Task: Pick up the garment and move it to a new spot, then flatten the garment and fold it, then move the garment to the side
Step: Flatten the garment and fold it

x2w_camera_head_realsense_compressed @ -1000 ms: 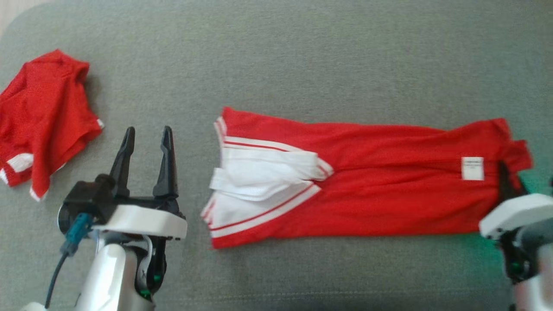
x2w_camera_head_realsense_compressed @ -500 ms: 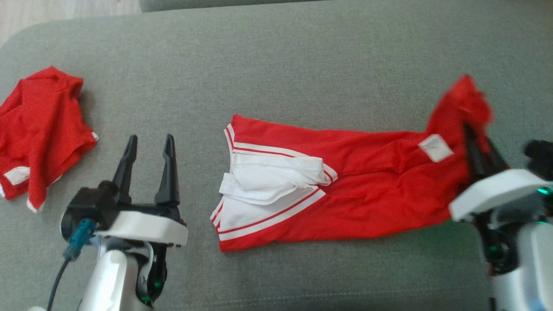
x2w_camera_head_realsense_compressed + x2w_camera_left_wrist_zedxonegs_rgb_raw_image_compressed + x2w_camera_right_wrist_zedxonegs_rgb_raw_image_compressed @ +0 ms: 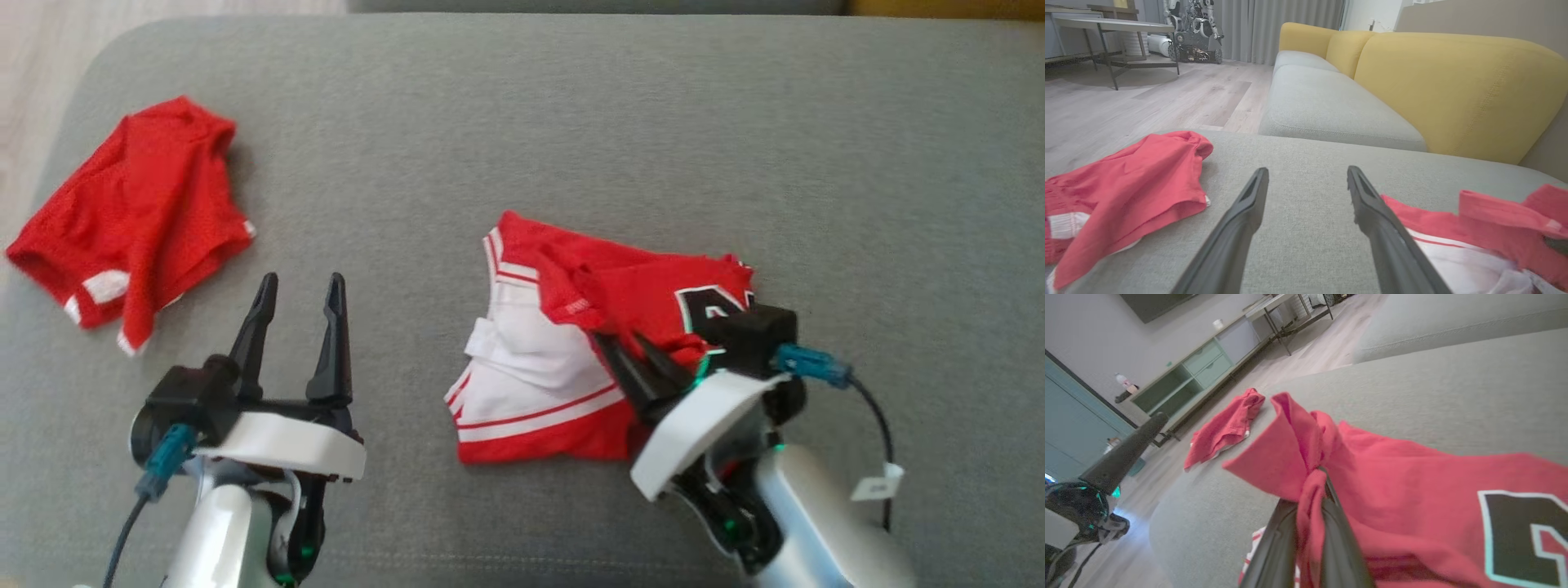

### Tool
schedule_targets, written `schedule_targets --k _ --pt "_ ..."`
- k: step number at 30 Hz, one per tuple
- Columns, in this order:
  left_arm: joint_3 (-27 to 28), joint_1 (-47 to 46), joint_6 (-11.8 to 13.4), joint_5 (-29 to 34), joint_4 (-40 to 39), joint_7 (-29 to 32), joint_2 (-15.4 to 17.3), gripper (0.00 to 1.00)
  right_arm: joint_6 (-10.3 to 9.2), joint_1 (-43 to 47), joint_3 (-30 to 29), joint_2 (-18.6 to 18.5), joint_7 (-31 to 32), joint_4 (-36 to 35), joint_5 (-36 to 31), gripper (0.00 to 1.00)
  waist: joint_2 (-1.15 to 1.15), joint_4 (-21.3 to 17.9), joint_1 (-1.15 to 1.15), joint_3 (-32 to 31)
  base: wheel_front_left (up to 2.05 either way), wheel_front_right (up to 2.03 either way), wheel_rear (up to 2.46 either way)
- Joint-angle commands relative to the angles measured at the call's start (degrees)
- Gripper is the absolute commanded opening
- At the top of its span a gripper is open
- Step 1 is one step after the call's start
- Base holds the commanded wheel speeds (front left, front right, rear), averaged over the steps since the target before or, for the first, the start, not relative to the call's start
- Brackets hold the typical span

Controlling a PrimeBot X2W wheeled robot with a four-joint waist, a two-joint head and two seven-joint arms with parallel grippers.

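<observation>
**Head view: limp jersey, pinched at its edge**

The garment (image 3: 633, 286) lies doubled on the grey cushion (image 3: 571, 122). The right gripper (image 3: 622, 349) pinches its red edge. The left gripper (image 3: 301, 286) stands with jaws apart, empty. The cloth looks light and floppy, so the corners seem the best hold.

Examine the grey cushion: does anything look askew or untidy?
The red jersey lies crooked and bunched where folded over, its edge pinched in the shut right hand. A second red garment sits crumpled at the left of the cushion.
</observation>
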Motion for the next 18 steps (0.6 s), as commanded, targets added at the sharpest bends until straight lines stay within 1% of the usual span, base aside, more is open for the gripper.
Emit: schedule_targets --k 1,6,9,10,11,12,13,15,18 --pt "1.32 -1.60 0.09 0.44 -1.50 -0.70 0.27 1.00 -0.04 -3.57 2.01 0.58 -2.00 -0.63 1.53 0.00 0.00 1.32 0.00 0.56 0.00 0.00 0.00" --pt "1.14 -1.91 0.18 0.26 -1.39 -0.70 0.11 1.00 -0.04 -8.14 7.07 0.59 -7.92 6.90 5.41 0.00 0.00 2.95 0.00 1.34 0.00 0.00 0.00" --pt "1.11 -2.06 0.23 0.31 -1.44 -0.70 0.05 1.00 -0.04 -10.52 8.79 0.59 -10.25 10.90 6.71 0.00 0.00 3.41 0.00 1.85 0.00 0.00 0.00" --pt "1.11 -2.13 0.24 0.31 -1.45 -0.70 0.03 1.00 -0.04 -11.21 9.19 0.59 -10.80 12.18 7.10 0.02 0.00 3.50 0.00 1.98 0.00 0.00 0.00" --pt "1.13 -2.19 0.25 0.30 -1.45 -0.70 0.01 1.00 -0.04 -11.86 9.59 0.59 -11.31 13.32 7.53 0.37 0.00 3.52 0.00 2.12 0.00 0.00 0.00" --pt "1.19 -2.26 0.28 0.29 -1.48 -0.70 -0.01 1.00 -0.04 -12.49 10.00 0.59 -11.79 14.40 7.80 0.98 0.00 3.50 0.00 2.26 0.00 0.00 0.00" --pt "1.25 -2.32 0.30 0.29 -1.50 -0.70 -0.03 1.00 -0.04 -13.05 10.50 0.59 -12.24 15.28 8.03 1.00 0.00 3.46 0.00 2.39 0.00 0.00 0.00" --pt "1.41 -2.42 0.35 0.28 -1.56 -0.70 -0.05 1.00 -0.04 -14.09 12.06 0.59 -13.39 15.96 8.46 1.00 0.00 3.24 0.00 2.64 0.00 0.00 0.00" --pt "1.64 -2.40 0.44 0.43 -1.55 -0.70 -0.08 1.00 -0.04 -15.13 14.67 0.59 -15.73 14.89 9.31 1.00 0.00 2.67 0.00 2.65 0.00 0.00 0.00"
